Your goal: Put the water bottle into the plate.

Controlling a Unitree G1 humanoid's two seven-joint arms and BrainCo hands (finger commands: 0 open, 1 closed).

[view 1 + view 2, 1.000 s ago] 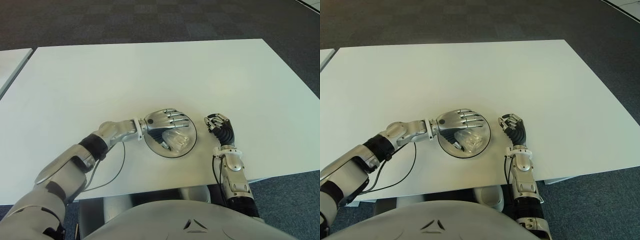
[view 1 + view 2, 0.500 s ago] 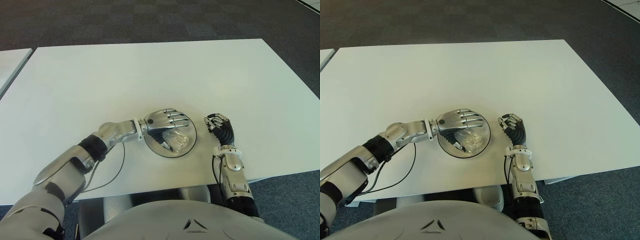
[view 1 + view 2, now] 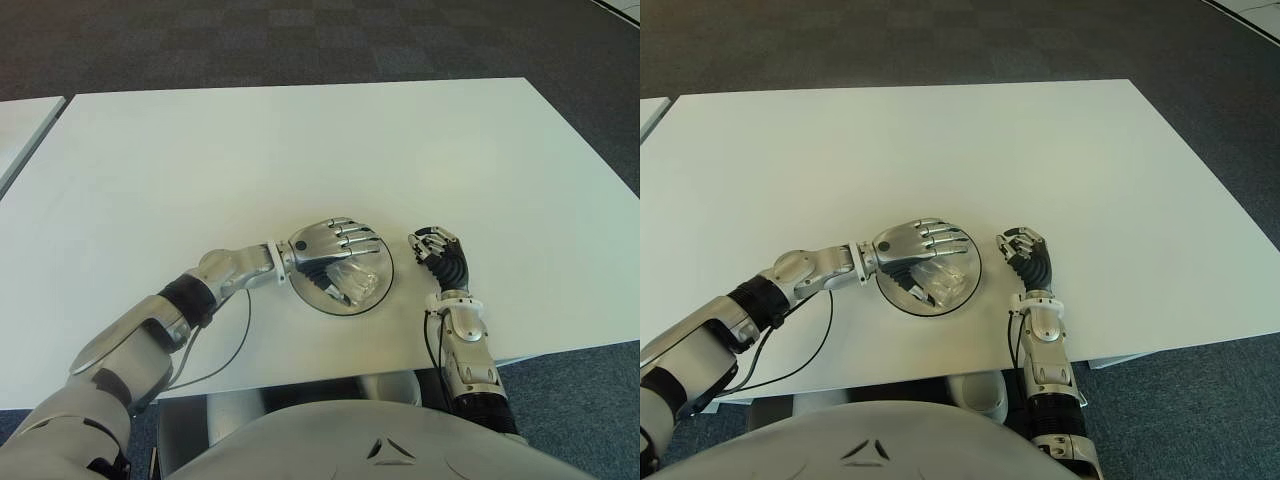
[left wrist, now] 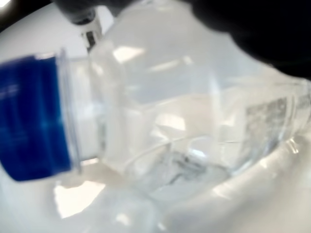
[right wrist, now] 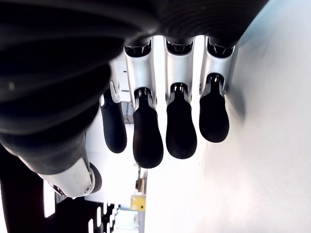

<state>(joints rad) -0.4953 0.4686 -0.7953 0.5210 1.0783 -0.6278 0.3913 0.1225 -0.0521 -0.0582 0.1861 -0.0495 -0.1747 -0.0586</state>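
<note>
Left robot hand (image 3: pixel 330 243) over the plate (image 3: pixel 375 297), fingers spread open over the water bottle (image 3: pixel 352 281). Bottle lying on its side beneath the palm, inside the plate, blue cap (image 4: pixel 31 116) visible in the wrist view. Right robot hand (image 3: pixel 441 258) just right of the plate on the white table (image 3: pixel 300 150), fingers curled, holding nothing.

Water bottle (image 3: pixel 352 281) in the plate (image 3: pixel 383 293) under left hand (image 3: pixel 328 245); right hand (image 3: pixel 442 260) just right.
</note>
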